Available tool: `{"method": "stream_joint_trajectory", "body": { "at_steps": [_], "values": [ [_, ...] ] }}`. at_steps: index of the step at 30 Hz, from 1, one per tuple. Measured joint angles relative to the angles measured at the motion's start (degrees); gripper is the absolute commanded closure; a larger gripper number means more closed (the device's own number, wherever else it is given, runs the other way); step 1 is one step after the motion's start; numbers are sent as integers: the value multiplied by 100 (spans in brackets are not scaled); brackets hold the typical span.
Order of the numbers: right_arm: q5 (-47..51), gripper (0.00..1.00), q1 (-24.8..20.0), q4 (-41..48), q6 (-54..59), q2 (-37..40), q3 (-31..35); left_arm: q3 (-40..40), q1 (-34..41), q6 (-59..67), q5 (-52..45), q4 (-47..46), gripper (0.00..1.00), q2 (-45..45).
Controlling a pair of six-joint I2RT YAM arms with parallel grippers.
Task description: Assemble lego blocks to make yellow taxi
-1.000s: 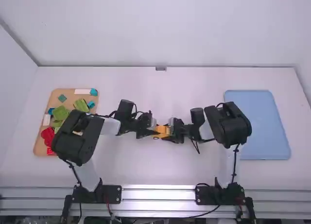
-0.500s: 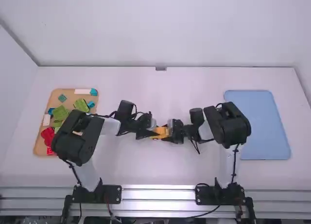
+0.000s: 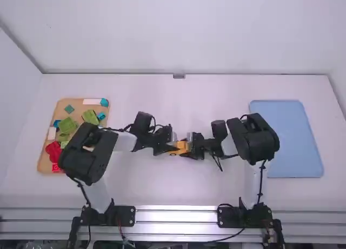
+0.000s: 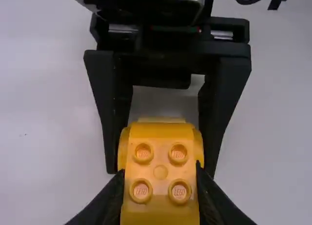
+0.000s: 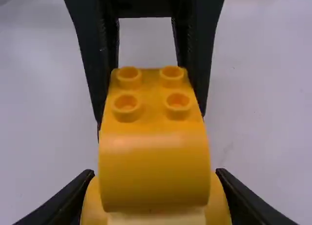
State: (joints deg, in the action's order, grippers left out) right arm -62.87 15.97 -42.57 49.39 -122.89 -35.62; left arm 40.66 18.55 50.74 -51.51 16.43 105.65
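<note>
On the table point(image 3: 178, 189), blocks point(image 3: 67, 125) lie on the board point(image 3: 45, 164) at left, the taxi point(image 3: 182, 147) between, the tray point(image 3: 285, 138) at right.

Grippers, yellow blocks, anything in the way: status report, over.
Left gripper closed on yellow blocks. Right gripper closed on their other end. Grippers face to face, tight quarters. Blue tray well aside.

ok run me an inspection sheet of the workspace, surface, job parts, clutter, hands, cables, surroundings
surface: white table, flat
job's things: yellow block assembly, studs facing up, above mid-table
clutter: loose red, green, blue and white blocks jumbled on wooden tray; blue tray opposite
hands: left hand and right hand both closed on the assembly
cables: black, along both arms; one loop near right hand
surroundings: metal rails at near edge, pale walls behind
</note>
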Motion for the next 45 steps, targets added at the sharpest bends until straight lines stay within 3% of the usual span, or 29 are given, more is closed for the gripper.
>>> {"method": "stream_joint_trajectory", "body": {
  "at_steps": [37,38,40,42,45],
  "values": [
    [-20,52,-118,2,4,0,2,361,374,87,841,-654,98,-61],
    [-17,53,-118,2,4,0,2,348,374,92,831,-616,97,-59],
    [-15,52,-120,-4,4,0,2,289,374,70,804,-444,82,-59],
    [-9,52,-131,-13,9,0,2,240,374,42,802,-284,73,-50],
    [7,53,-157,-35,11,0,0,208,374,11,778,-96,72,-22]
  ]
}}
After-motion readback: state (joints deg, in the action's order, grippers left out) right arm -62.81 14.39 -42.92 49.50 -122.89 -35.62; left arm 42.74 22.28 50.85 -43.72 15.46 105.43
